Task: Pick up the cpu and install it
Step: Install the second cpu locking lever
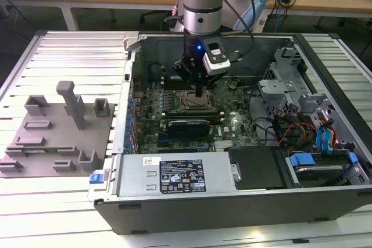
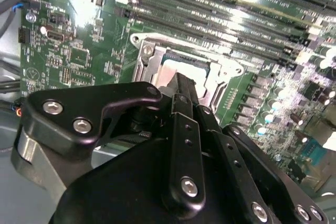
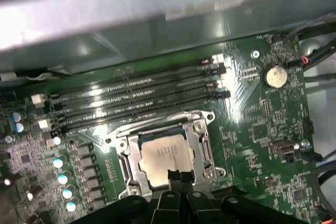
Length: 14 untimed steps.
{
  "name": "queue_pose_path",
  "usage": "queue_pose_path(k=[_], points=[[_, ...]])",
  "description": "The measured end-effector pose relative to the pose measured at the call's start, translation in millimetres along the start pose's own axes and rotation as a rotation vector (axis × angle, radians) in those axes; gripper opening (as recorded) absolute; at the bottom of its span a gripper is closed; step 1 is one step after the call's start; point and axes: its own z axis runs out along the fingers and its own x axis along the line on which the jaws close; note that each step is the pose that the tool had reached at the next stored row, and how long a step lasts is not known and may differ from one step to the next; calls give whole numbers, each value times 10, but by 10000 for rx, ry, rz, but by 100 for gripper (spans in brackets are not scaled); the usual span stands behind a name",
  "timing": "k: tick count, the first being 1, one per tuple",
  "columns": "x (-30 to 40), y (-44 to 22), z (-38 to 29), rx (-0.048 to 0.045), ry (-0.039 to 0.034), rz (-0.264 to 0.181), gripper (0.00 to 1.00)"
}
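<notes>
Motherboard (image 1: 186, 114) filled the floor of the open computer case (image 1: 232, 201), and the arm's gripper (image 1: 200, 92) hung low over the metal-framed socket (image 1: 195, 101) near the board's middle in the exterior view. In both wrist views the cpu (image 3: 165, 157) lay flat inside that socket's frame (image 3: 202, 145), its pale metal top facing up and level with the surrounding bracket. The gripper's black fingers (image 3: 178, 184) were drawn together to a narrow tip, with no visible gap between them, and that tip stood at the edge of the cpu nearest the camera in the first wrist view; whether it touched the chip could not be told. Nothing was clamped between the fingers. In the second wrist view the same fingers (image 2: 184, 98) rose in front of the cpu (image 2: 178, 66), hiding part of it. Four long memory slots (image 3: 136, 98) ran just beside the socket. On the exterior view's left, right beside the case, grey fixture blocks (image 1: 58, 126) stood on the slatted table (image 1: 75, 62).
</notes>
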Motion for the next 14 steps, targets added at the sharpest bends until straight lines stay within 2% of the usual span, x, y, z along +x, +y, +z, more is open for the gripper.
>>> queue_pose_path(k=[6,9,14], points=[[-31,-129,15,6,1,-4,11],[-38,-152,17,7,3,-102,11],[-41,-160,27,-26,-27,-577,11]])
